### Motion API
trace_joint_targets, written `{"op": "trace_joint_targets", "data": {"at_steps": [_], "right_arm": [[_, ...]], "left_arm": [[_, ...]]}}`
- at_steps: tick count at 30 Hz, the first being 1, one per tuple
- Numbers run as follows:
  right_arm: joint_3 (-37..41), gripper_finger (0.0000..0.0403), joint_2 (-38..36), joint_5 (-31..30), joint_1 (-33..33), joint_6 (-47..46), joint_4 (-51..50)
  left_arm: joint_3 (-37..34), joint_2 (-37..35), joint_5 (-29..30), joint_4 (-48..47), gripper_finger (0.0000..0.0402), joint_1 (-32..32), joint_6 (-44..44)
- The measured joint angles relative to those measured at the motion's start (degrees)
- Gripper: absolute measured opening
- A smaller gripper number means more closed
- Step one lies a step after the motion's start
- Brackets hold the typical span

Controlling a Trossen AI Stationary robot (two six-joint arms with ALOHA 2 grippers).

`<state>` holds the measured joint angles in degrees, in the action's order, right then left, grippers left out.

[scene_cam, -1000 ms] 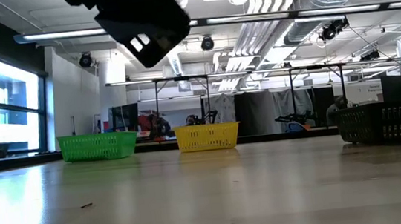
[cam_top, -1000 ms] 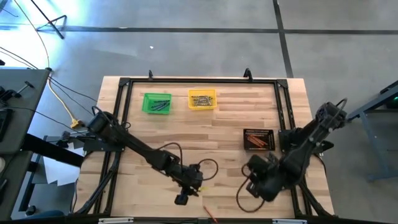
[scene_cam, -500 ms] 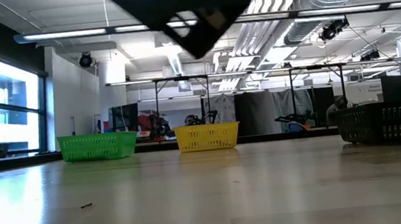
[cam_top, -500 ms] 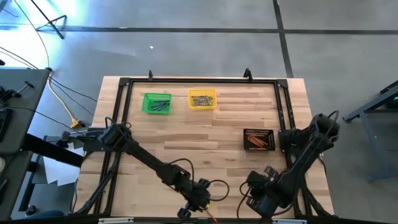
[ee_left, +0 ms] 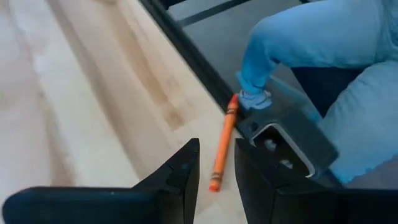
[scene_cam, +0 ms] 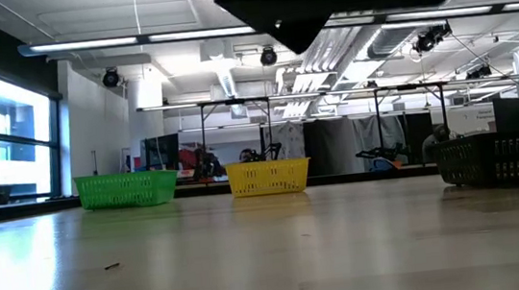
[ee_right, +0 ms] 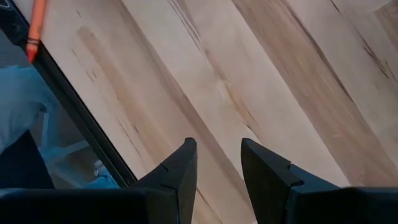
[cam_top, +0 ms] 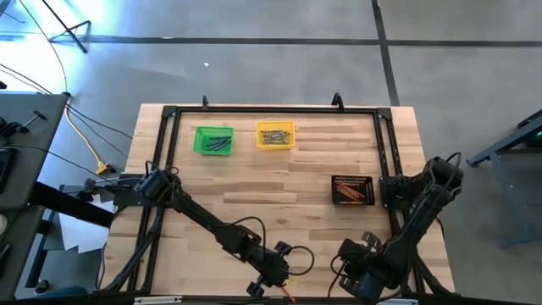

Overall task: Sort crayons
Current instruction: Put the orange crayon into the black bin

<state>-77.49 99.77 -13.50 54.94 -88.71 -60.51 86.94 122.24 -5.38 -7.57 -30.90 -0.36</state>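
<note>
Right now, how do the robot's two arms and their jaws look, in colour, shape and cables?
Both arms are black, slim and jointed, with thin black cables looping near the wrists. The left gripper and right gripper each end in two matte black, wedge-shaped jaws with flat inner faces. No markings are visible.

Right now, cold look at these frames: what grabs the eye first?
The left gripper hangs open over a lone orange crayon lying against the black frame rail at the table's near edge, with a person's light-blue trouser legs just past the rail. The right gripper waits open over bare wood near that edge. Far across the table stand a green bin and a yellow bin, and nearer, on the right, a black bin holding orange-red crayons.
</note>
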Motion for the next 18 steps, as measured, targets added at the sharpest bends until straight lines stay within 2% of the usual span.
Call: {"op": "trace_joint_targets", "data": {"at_steps": [7,13,18], "right_arm": [[0.00,0.0118,0.00,-1.09,1.07,0.00,0.48],[0.00,0.0118,0.00,-1.62,1.13,0.00,0.57],[0.00,0.0118,0.00,-2.60,1.11,0.00,1.34]], "left_arm": [[-0.04,1.77,0.84,1.06,0.0086,-1.96,0.22],[-0.04,1.77,3.57,1.54,0.0086,-1.75,0.63],[-0.04,2.59,3.68,1.14,0.0086,-1.75,0.63]]}}
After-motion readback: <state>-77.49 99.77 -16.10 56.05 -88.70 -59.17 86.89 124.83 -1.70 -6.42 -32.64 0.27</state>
